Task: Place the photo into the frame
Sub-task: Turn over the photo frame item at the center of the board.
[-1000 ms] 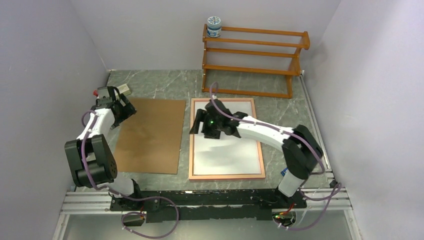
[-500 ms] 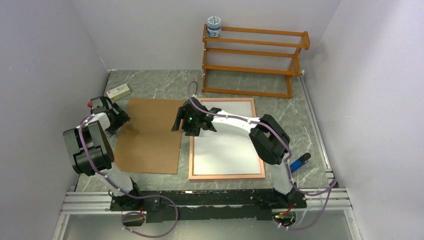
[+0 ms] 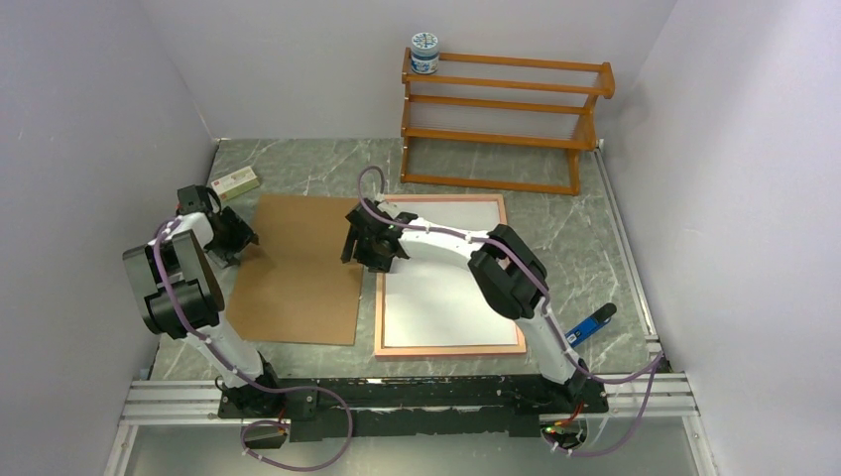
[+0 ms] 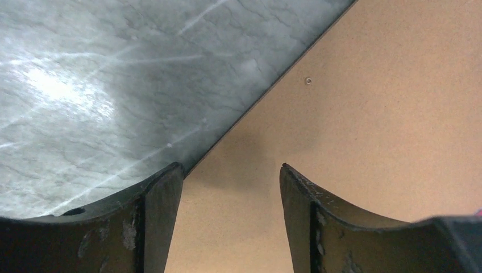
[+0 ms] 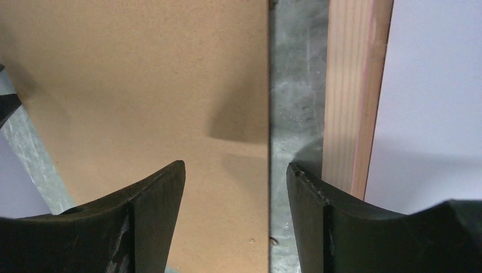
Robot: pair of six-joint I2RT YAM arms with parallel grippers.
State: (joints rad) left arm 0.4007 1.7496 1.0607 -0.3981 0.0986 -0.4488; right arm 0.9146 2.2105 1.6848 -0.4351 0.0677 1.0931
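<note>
The frame [image 3: 451, 348] lies back-up on the table's right half, its pale wood [image 5: 347, 96] showing. Inside it rests the photo [image 3: 446, 297], white back up, also seen in the right wrist view as the white sheet [image 5: 437, 85]. To its left lies a brown fibreboard panel [image 3: 298, 273]. My left gripper [image 3: 234, 244] hangs open over that panel's left edge, one finger over the marble and one over the board [image 4: 369, 114]. My right gripper [image 3: 365, 245] is open at the panel's right edge [image 5: 142, 85], and the edge line runs between its fingers. Neither holds anything.
An orange-brown wooden rack [image 3: 501, 119] stands at the back with a small jar [image 3: 424, 53] on top. A small box [image 3: 235, 181] lies at the back left. A blue object [image 3: 590, 324] sits by the right arm. A narrow marble strip [image 5: 295, 114] separates panel and frame.
My right gripper swung left from above the photo to the panel's right edge. My left gripper dropped to the panel's left edge. Both pairs of jaws narrowed slightly.
</note>
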